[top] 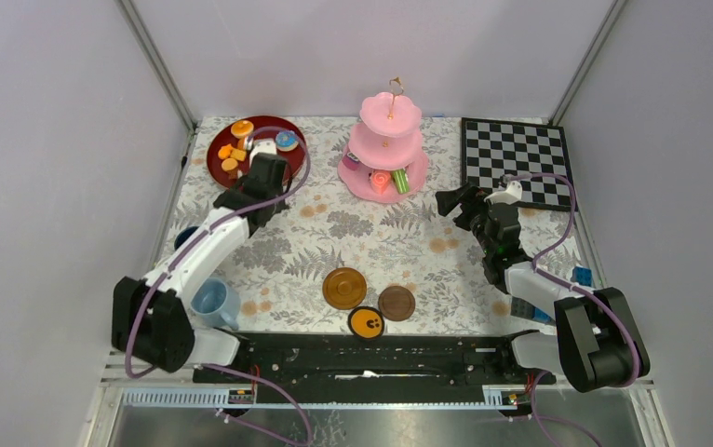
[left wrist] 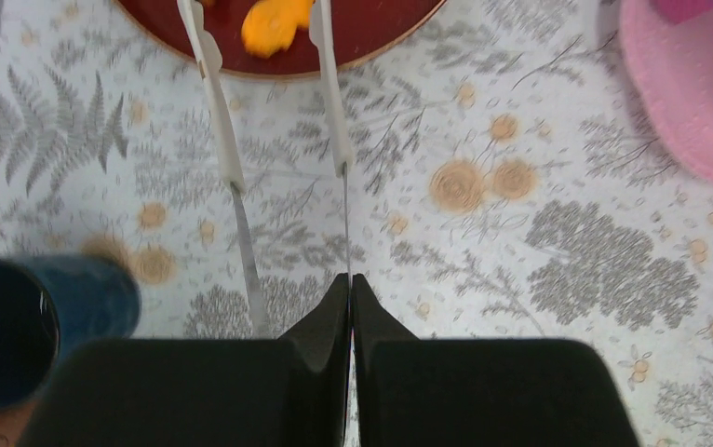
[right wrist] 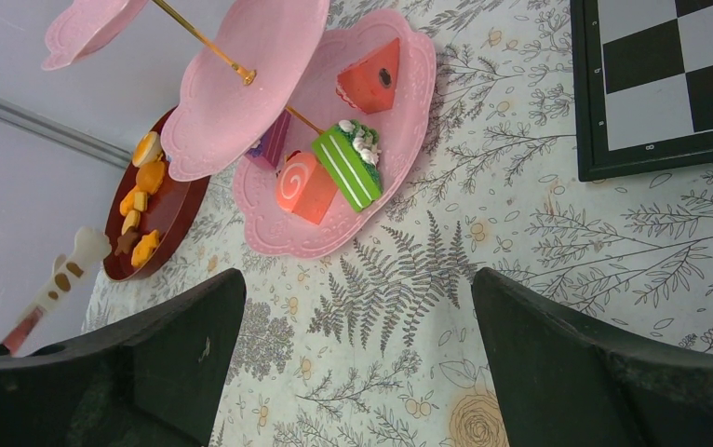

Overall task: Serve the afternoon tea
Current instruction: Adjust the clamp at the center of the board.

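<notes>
Pressed together at the bottom of the left wrist view, the left tool (left wrist: 349, 287) is fully closed on the white tongs (left wrist: 224, 140). One thin metal blade runs into the seam between its black fingers, and the other slips behind the left finger. The tongs' two white arms reach forward over the patterned bench (left wrist: 567, 251) and across the rim of the dark red tray (left wrist: 381, 42). An orange pastry (left wrist: 274, 23) lies between their tips; whether the tips touch it I cannot tell. Just left of this tool a dark-blue cup (left wrist: 13, 326) stands upright on the bench.

The right tool (right wrist: 357, 279) is spread wide and holds nothing, hanging over the bench near the pink cake stand (right wrist: 241, 84). On the stand's bottom tier sit a green slice (right wrist: 348, 168), a pink roll (right wrist: 302, 186), a red wedge (right wrist: 371, 74) and a purple piece (right wrist: 271, 142). The chessboard (right wrist: 669, 74) lies to the stand's right, near it but apart.

Seen from above, the tray sits at the bench's far left and the stand at mid-back. Near the front edge a light-blue cup (top: 211, 300) stands beside the left arm. A lighter brown saucer (top: 344, 288) and a darker brown saucer (top: 396, 303) lie at the middle, with a black-rimmed orange disc (top: 367, 322) just beside both.
</notes>
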Action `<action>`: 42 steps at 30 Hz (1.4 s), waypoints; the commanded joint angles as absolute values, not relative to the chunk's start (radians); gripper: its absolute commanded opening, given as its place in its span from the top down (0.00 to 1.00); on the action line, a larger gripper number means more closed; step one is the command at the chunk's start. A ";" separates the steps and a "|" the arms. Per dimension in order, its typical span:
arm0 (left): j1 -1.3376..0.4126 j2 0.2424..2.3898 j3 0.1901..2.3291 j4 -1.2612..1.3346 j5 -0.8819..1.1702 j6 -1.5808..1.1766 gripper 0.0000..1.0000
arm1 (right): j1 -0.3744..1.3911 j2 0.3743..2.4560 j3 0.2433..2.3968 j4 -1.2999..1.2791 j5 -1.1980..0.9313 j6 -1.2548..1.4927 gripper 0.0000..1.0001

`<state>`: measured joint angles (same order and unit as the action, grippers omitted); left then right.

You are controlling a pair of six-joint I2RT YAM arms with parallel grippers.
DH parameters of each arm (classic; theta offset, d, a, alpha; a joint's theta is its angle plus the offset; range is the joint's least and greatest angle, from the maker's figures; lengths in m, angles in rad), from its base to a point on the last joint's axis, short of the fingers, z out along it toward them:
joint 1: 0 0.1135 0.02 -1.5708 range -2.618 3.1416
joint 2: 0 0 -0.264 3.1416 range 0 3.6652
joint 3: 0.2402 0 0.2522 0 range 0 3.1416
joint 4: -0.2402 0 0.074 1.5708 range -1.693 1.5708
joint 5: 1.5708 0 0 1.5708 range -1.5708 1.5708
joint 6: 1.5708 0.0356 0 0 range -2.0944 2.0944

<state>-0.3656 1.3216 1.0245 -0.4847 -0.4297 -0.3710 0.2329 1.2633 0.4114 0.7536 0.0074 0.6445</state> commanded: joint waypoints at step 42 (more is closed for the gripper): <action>-0.360 1.339 1.017 -0.481 -0.128 -0.238 1.00 | 0.224 1.283 0.438 0.801 -0.023 0.650 0.02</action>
<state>-0.2863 1.4181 1.0859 -0.6521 -0.1211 -0.2684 0.2325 1.2808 0.4114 0.7540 -0.0189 0.6498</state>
